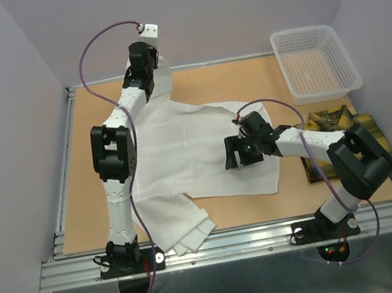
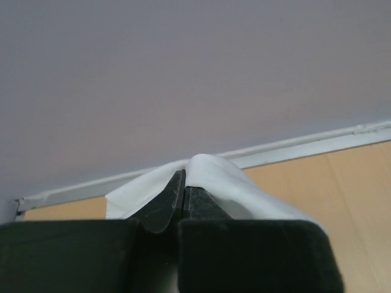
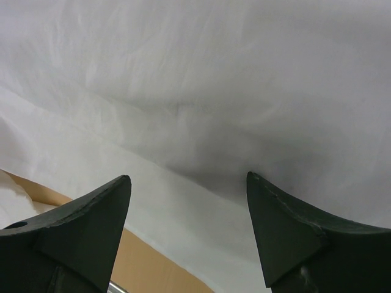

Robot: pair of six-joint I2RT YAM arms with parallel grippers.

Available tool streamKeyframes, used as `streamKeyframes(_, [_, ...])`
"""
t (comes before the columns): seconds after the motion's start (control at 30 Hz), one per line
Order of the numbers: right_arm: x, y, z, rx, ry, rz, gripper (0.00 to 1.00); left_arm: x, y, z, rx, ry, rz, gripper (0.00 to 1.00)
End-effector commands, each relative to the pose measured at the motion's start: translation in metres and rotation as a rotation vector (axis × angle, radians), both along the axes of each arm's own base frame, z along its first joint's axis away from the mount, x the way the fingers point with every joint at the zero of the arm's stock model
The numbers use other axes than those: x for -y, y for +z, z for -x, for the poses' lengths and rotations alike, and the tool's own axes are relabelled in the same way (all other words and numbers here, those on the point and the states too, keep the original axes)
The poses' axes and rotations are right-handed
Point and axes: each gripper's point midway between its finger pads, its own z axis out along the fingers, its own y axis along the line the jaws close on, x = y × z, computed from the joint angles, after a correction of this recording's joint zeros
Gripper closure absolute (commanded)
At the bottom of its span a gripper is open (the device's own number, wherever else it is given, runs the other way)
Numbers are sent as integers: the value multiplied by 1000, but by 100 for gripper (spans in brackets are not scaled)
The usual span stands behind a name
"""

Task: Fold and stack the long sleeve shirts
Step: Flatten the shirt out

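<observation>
Left hand: pressed together, pinching a fold of the white shirt, upper left of centre.
White shirt: spread mid-worktop.
Right hand: spread, over the white shirt, perhaps touching.
Plaid shirt: right edge.

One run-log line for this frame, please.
left gripper: shut on white shirt, far edge | right gripper: open above white shirt | plaid shirt: table's right side

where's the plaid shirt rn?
Top external view: the yellow-and-dark plaid cloth shirt lies at the wooden table's right side, just nearer than the white plastic mesh basket and right of the spread plain white shirt.
</observation>
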Motion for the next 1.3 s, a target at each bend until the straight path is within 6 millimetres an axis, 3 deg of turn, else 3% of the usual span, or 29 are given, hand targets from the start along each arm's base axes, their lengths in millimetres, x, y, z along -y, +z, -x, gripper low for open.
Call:
streamKeyframes(0.0, [11, 0, 15, -32, -21, 16, 19, 9, 91, -14, 290, 69, -58, 90])
streamKeyframes(0.03, [12, 5, 12, -13, -31, 18, 18, 13, 96, -17, 309, 77, -50, 75])
streamKeyframes(0.17, [15, 22, 2, 47, -60, 24, 18, 9, 108, -20, 347, 133, 48, 35])
streamKeyframes(0.27, [22, 35, -7, 98, -88, 53, 18, 0, 117, -13, 344, 186, 122, 17])
streamKeyframes(0.37, [23, 56, -27, 165, -113, 62, 18, -15, 128, 1, 318, 240, 166, 7])
streamKeyframes(0.4, [22, 69, -38, 199, -120, 53, 18, -20, 138, 10, 304, 251, 188, 5])
streamKeyframes(0.47, [25, 78, -53, 230, -127, 65, 18, -37, 129, 18, 241, 295, 233, 5])
streamKeyframes(0.5, [27, 91, -65, 270, -142, 69, 18, -44, 140, 27, 233, 303, 257, 5])
streamKeyframes(0.57, [29, 100, -79, 308, -148, 90, 18, -52, 136, 40, 179, 318, 302, 5])
streamKeyframes(0.6, [34, 99, -88, 315, -150, 107, 18, -56, 146, 57, 150, 317, 354, 5])
streamKeyframes(0.63, [32, 111, -100, 342, -151, 94, 19, -56, 123, 66, 84, 315, 354, 5])
streamKeyframes(0.67, [33, 113, -107, 345, -155, 93, 19, -54, 117, 76, 56, 307, 372, 5])
streamKeyframes(0.7, [37, 118, -116, 358, -166, 93, 20, -48, 125, 97, 26, 257, 409, 5])
streamKeyframes(0.73, [33, 119, -127, 361, -163, 88, 21, -44, 82, 111, -75, 255, 435, 5])
streamKeyframes(0.8, [30, 122, -139, 371, -157, 88, 23, -35, 54, 137, -166, 218, 482, 5])
streamKeyframes(0.83, [27, 122, -143, 373, -152, 87, 23, -29, 26, 162, -246, 183, 493, 5])
streamKeyframes(0.9, [21, 123, -156, 380, -139, 81, 27, -21, 7, 192, -324, 144, 540, 5])
streamKeyframes(0.93, [16, 124, -159, 379, -130, 70, 29, -22, -31, 212, -409, 158, 528, 5])
streamKeyframes(0.97, [11, 114, -161, 353, -108, 65, 32, -20, -46, 224, -449, 153, 529, 5])
streamKeyframes(1.0, [6, 118, -167, 362, -97, 50, 33, -16, -59, 236, -489, 138, 540, 5])
streamKeyframes(1.03, [3, 113, -169, 351, -89, 49, 34, -18, -84, 255, -545, 150, 528, 5])
streamKeyframes(1.13, [-8, 98, -176, 319, -63, 32, 36, -21, -119, 283, -630, 168, 518, 5])
streamKeyframes(1.27, [-10, 70, -189, 289, -61, 68, 36, -27, -151, 303, -700, 191, 485, 5])
